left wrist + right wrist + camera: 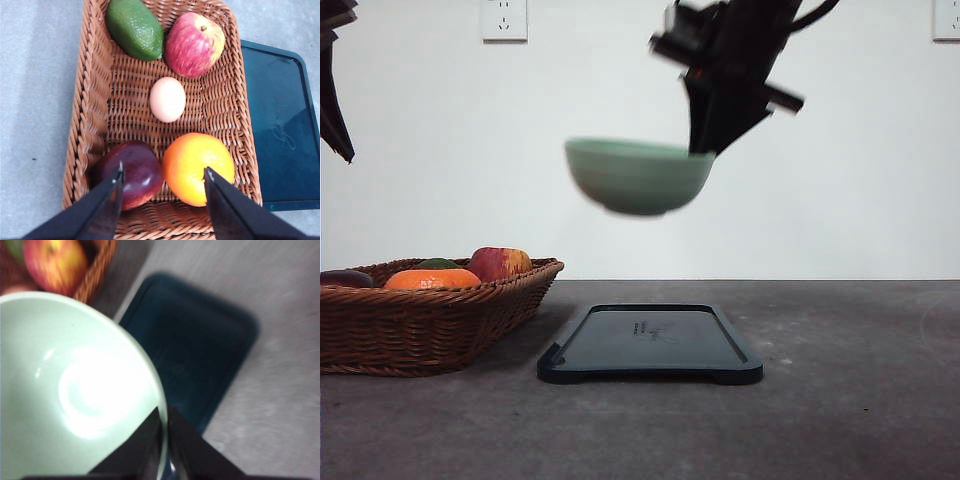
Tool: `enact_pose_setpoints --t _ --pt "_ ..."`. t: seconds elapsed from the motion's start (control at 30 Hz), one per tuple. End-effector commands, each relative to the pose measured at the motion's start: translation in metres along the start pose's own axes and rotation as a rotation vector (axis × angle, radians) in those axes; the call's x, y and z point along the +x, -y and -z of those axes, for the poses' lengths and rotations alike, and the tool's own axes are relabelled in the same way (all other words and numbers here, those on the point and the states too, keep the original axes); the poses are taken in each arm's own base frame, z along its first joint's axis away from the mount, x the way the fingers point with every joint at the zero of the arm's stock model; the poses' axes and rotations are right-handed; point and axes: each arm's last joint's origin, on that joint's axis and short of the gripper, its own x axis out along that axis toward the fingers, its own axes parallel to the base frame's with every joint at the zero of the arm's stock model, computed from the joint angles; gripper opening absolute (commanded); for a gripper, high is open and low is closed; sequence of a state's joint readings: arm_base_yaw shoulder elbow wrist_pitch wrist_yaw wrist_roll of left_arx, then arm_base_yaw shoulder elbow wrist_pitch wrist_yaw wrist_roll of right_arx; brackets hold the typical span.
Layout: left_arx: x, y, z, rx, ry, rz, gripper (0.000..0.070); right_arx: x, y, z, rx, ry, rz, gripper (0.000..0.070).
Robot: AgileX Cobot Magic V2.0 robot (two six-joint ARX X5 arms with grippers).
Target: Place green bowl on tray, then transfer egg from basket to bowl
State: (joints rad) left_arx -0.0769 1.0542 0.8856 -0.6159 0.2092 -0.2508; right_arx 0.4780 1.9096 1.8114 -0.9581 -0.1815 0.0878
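The pale green bowl hangs in the air well above the dark tray, held by its rim in my right gripper, which is shut on it. In the right wrist view the bowl is empty, the right gripper pinches its rim, and the tray lies below. The egg rests in the middle of the wicker basket. My left gripper hovers open above the basket, over a dark red fruit and an orange.
The basket at the left holds a red-yellow apple, a green avocado, an orange and a dark red fruit. The tray's edge lies just right of the basket. Grey tabletop spreads to the right.
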Motion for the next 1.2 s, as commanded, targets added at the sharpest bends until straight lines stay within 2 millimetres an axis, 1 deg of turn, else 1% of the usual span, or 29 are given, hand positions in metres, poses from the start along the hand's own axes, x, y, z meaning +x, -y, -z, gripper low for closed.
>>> enact_pose_setpoints --t 0.0,0.27,0.5,0.7,0.93,1.07,1.1,1.17 --pt "-0.003 0.003 -0.007 0.018 0.021 0.01 0.0311 0.012 -0.002 -0.005 0.01 -0.005 -0.001 0.0004" --pt "-0.003 0.003 -0.007 0.018 0.02 0.01 0.0311 0.058 0.006 -0.003 0.04 -0.075 0.017 0.0004" --pt "-0.003 0.003 -0.007 0.018 0.02 0.01 0.0311 0.084 0.012 0.0 0.048 -0.12 0.044 0.0003" --pt "-0.003 0.003 -0.007 0.017 0.019 0.01 0.0311 0.093 0.013 0.0 0.054 -0.115 0.046 0.0003" --pt "-0.003 0.003 -0.007 0.017 0.019 0.01 0.031 0.107 0.018 0.004 0.06 -0.149 0.069 0.0004" --pt "-0.003 0.003 -0.007 0.017 0.019 0.01 0.031 0.108 0.018 0.004 0.056 -0.147 0.092 0.0007" --pt "-0.003 0.003 -0.007 0.017 0.018 0.01 0.031 0.108 0.018 0.004 0.056 -0.148 0.091 0.001" --pt "-0.003 0.003 -0.007 0.017 0.018 0.01 0.0311 0.108 0.018 0.005 0.057 -0.155 0.09 0.0059"
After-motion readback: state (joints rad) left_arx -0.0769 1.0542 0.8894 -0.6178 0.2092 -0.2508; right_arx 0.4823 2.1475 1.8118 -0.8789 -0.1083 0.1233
